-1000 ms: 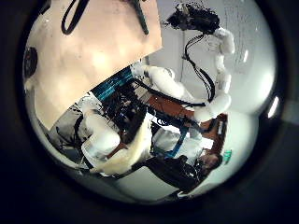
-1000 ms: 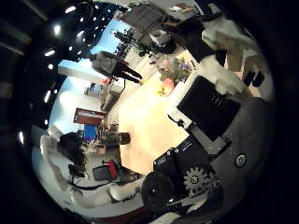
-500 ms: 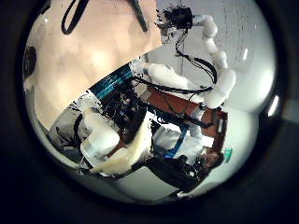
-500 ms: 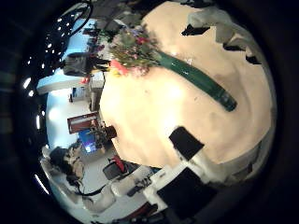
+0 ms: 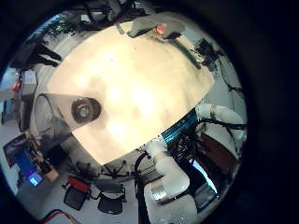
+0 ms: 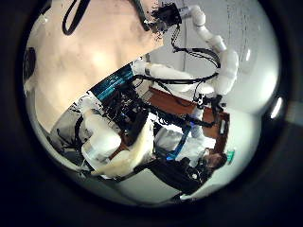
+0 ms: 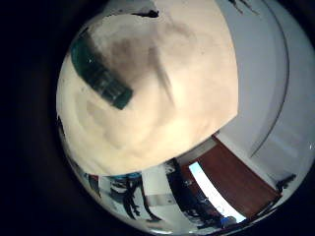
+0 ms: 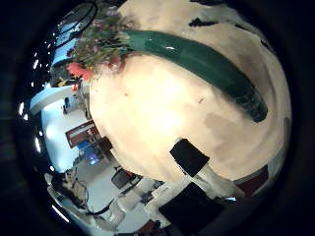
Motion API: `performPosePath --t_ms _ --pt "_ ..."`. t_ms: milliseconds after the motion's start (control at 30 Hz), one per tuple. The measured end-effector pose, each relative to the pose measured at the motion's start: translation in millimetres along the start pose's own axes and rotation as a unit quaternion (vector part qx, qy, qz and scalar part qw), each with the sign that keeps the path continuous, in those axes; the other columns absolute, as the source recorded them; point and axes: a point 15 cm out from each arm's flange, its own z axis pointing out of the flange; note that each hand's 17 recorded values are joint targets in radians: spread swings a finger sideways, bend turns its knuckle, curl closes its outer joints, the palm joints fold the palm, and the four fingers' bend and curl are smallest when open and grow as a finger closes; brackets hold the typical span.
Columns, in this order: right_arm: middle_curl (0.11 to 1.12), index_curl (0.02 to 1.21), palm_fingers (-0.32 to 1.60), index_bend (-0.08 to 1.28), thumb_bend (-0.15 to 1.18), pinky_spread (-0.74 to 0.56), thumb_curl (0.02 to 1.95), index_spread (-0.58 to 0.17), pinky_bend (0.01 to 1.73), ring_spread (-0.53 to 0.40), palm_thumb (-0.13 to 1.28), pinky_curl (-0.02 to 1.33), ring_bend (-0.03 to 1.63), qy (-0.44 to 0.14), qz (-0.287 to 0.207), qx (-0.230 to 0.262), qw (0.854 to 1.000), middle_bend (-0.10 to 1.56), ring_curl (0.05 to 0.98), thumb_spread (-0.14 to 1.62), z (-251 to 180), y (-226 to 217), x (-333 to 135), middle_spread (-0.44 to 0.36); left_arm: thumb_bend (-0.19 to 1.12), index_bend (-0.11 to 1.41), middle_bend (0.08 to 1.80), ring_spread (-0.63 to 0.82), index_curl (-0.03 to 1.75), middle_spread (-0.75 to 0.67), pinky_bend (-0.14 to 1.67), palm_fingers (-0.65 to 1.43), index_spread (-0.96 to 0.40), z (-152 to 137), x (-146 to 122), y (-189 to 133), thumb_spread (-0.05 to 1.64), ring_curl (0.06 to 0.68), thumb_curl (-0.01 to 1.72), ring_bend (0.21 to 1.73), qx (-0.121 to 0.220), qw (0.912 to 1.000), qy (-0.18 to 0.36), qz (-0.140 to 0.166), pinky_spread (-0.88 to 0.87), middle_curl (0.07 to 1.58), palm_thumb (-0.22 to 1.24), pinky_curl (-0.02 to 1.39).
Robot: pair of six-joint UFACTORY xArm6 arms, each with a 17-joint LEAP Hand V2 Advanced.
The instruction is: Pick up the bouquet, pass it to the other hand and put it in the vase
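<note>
Right hand coming in over the bouquet, pick-up not yet made.

The vase (image 5: 82, 110) stands on the table (image 5: 140, 84), well apart from the bouquet (image 8: 187, 57), which lies flat on the tabletop, green stem wrap stretched out and blooms at one end. The left hand (image 6: 104, 142) idles with loosely relaxed fingers, holding nothing. The right hand (image 6: 169, 16) hangs close above the stems; I cannot tell its finger spread. Next, I reckon, it must settle and close round the wrap.
</note>
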Motion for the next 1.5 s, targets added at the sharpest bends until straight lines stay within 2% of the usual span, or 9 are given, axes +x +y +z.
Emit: performPosePath --t_ms 333,667,867,933,1000,1100,1300,1333,1500 --pt "0.36 0.37 0.34 0.17 -0.02 0.22 0.42 -0.197 0.59 0.057 0.62 0.26 0.8 0.007 0.008 -0.011 1.0 0.45 0.299 1.06 24.8 -12.7 -7.8 0.089 -0.02 0.2 0.17 0.57 0.42 0.36 0.26 0.12 0.01 2.5 -4.5 -4.6 1.14 0.212 0.29 0.38 -0.007 1.0 0.003 -0.002 0.66 0.26 0.27 0.18" --pt "0.39 0.37 0.56 0.2 -0.02 0.05 0.44 -0.187 0.63 -0.096 0.7 0.23 0.93 0.012 0.001 -0.014 1.0 0.51 0.323 1.03 33.3 -23.2 -16.1 0.029 -0.02 0.2 0.17 0.57 0.42 0.36 0.26 0.12 0.01 -0.2 -8.0 -9.2 1.14 0.212 0.29 0.38 -0.007 1.0 0.003 -0.006 0.66 0.26 0.27 0.18" --pt "0.41 0.4 0.79 0.23 -0.02 -0.1 0.45 -0.246 0.72 -0.183 0.73 0.22 0.99 0.016 -0.004 -0.011 1.0 0.56 0.336 1.0 34.7 -26.0 -17.0 -0.042 -0.02 0.2 0.17 0.57 0.41 0.36 0.26 0.12 0.01 -0.5 -8.9 -10.7 1.14 0.212 0.29 0.38 -0.008 0.9999 0.004 -0.005 0.66 0.26 0.26 0.18" --pt "0.42 0.41 0.95 0.24 -0.02 -0.22 0.45 -0.283 0.8 -0.22 0.75 0.23 1.0 0.017 -0.005 -0.014 1.0 0.59 0.342 0.99 36.4 -26.0 -17.2 -0.09 -0.02 0.2 0.17 0.57 0.41 0.36 0.26 0.12 0.01 -0.5 -9.0 -11.5 1.14 0.212 0.29 0.38 -0.008 0.9999 0.005 -0.005 0.66 0.26 0.26 0.18" --pt "0.44 0.42 1.14 0.27 -0.01 -0.32 0.46 -0.308 0.85 -0.238 0.78 0.24 1.01 0.021 -0.008 -0.013 1.0 0.64 0.349 0.99 36.3 -26.9 -16.1 -0.115 -0.02 0.2 0.17 0.57 0.41 0.36 0.26 0.12 0.01 -0.2 -9.3 -11.8 1.14 0.212 0.29 0.38 -0.009 0.9999 0.005 -0.005 0.66 0.26 0.26 0.18" --pt "0.51 0.53 1.39 0.49 -0.01 -0.43 0.47 -0.345 0.9 -0.242 0.83 0.28 1.04 0.029 -0.012 -0.013 0.999 0.8 0.393 0.97 36.6 -28.2 -13.5 -0.152 -0.02 0.2 0.17 0.57 0.41 0.36 0.26 0.12 0.01 -0.7 -8.9 -12.0 1.14 0.212 0.29 0.38 -0.008 0.9999 0.005 -0.005 0.66 0.26 0.26 0.18" --pt "0.62 0.67 1.36 0.77 0.0 -0.39 0.51 -0.357 1.12 -0.232 0.93 0.38 1.19 0.028 -0.012 -0.004 1.0 1.02 0.469 0.94 30.6 -30.8 -14.3 -0.17 -0.02 0.2 0.17 0.57 0.41 0.36 0.26 0.12 0.01 -3.4 -8.3 -13.3 1.14 0.212 0.29 0.38 -0.006 1.0 0.004 -0.004 0.66 0.26 0.26 0.18" --pt "0.66 0.73 1.31 0.87 0.02 -0.36 0.53 -0.349 1.21 -0.235 1.0 0.43 1.24 0.027 -0.014 0.01 0.999 1.1 0.501 0.94 23.3 -34.4 -15.3 -0.172 -0.02 0.2 0.17 0.57 0.41 0.36 0.26 0.12 0.01 -3.7 -8.0 -13.1 1.14 0.212 0.29 0.38 -0.006 1.0 0.004 -0.004 0.66 0.26 0.26 0.18" --pt "0.72 0.81 1.22 1.02 0.08 -0.29 0.61 -0.316 1.34 -0.229 1.13 0.51 1.34 0.02 -0.025 0.098 0.995 1.23 0.563 0.94 -28.0 -49.3 -22.6 -0.167 -0.02 0.19 0.17 0.57 0.41 0.36 0.26 0.12 0.01 -3.1 -8.3 -13.3 1.14 0.212 0.29 0.38 -0.007 1.0 0.005 -0.004 0.66 0.26 0.26 0.18"
